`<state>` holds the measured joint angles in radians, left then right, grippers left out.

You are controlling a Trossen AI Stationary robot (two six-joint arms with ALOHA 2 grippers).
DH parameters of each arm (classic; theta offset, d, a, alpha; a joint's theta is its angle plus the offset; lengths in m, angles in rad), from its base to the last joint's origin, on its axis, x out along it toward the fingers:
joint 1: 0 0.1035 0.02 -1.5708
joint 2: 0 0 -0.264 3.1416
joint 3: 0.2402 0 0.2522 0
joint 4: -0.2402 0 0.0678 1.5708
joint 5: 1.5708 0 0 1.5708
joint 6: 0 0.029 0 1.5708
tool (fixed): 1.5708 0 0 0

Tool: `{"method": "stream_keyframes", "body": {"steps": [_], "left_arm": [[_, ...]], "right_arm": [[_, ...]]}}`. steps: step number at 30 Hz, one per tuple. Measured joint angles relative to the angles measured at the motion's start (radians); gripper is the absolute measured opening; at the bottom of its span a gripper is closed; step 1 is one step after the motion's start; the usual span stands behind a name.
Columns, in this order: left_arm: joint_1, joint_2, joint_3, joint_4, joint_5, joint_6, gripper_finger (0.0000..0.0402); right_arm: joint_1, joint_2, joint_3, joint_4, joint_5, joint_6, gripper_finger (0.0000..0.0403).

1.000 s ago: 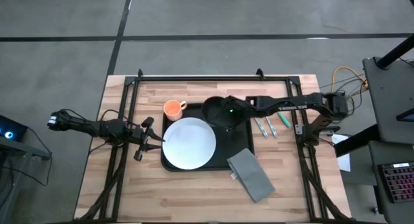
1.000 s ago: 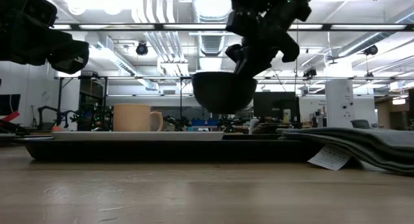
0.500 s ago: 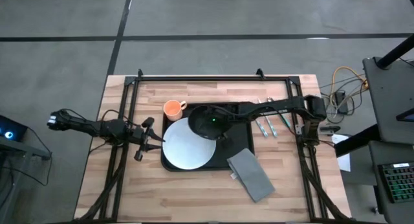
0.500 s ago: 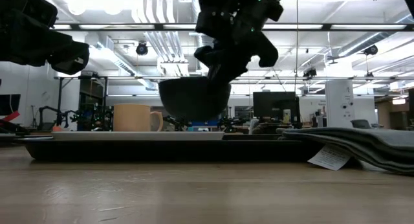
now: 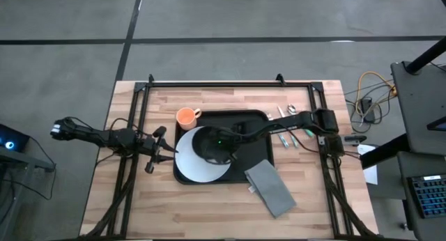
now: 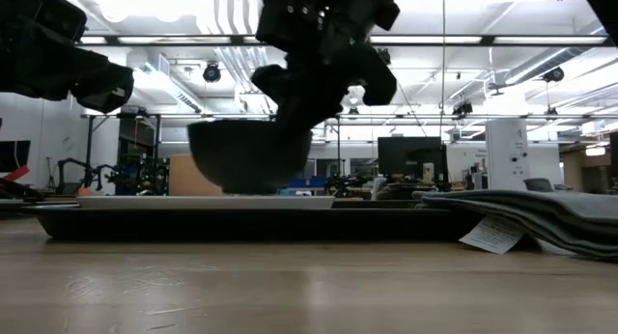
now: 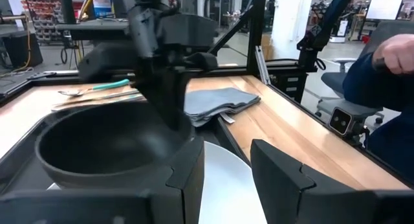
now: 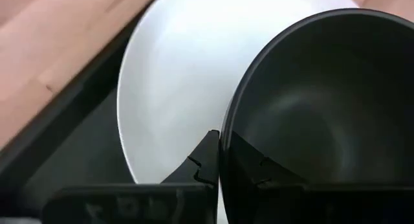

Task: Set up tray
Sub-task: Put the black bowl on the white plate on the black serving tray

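Note:
The black tray [image 5: 256, 122] lies mid-table with the white plate [image 5: 187, 168] on its left part. My right gripper [image 5: 226, 146] is shut on the small black bowl [image 5: 205, 145] and has it over the plate. In the low view the bowl [image 6: 248, 157] hangs just above the plate [image 6: 145, 203]. My left gripper [image 5: 167, 150] waits open at the tray's left edge, pointing at the plate. In the left wrist view the bowl [image 7: 107, 146] and the plate [image 7: 223, 175] are straight ahead. My right gripper pinches the bowl's rim [image 8: 224, 128] on its right side, one finger [image 8: 206, 160] outside the wall and one finger [image 8: 255, 169] inside. The fingers come from above, slanting in from the table's right. The bowl sits upright, just above the plate.
An orange cup [image 5: 186, 117] stands on the tray's far left corner. A grey folded napkin [image 5: 272, 188] lies at the tray's near right corner. Cutlery [image 5: 286, 134] lies right of the tray. Black frame rails [image 5: 132, 129] run along the table's sides. A person [image 7: 388, 88] sits beyond the table.
My right gripper has carried the bowl from over the tray's far right part toward the table's left and near edge and has lowered it. The bowl is now over the plate, close above it. The hold on the rim is unchanged.

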<state>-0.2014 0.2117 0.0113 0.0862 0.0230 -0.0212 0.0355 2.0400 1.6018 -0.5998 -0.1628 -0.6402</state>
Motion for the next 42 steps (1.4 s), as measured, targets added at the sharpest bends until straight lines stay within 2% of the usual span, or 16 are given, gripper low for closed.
{"method": "stream_keyframes", "body": {"steps": [5, 9, 11, 24, 31, 42], "left_arm": [[0.000, 0.004, 0.000, 0.000, 0.000, 0.000, 0.0109], [0.000, 0.010, 0.000, 0.000, 0.000, 0.000, 0.0109], [0.000, 0.015, 0.000, 0.000, 0.000, 0.000, 0.0109], [0.000, 0.037, -0.001, 0.000, 0.000, 0.000, 0.0109], [0.000, 0.037, 0.000, 0.000, 0.000, 0.000, 0.0109], [0.000, 0.037, 0.000, 0.000, 0.000, 0.000, 0.0109]], "right_arm": [[0.020, 0.027, 0.049, 0.008, -0.005, -0.011, 0.0008], [0.026, 0.070, 0.072, 0.004, -0.108, -0.046, 0.0008], [0.028, 0.090, 0.088, 0.000, -0.126, -0.056, 0.0008], [0.030, 0.123, 0.123, -0.015, -0.122, -0.067, 0.0008], [0.030, 0.123, 0.114, -0.021, -0.043, -0.067, 0.0008], [0.030, 0.123, 0.110, -0.013, -0.044, -0.044, 0.0008]]}}
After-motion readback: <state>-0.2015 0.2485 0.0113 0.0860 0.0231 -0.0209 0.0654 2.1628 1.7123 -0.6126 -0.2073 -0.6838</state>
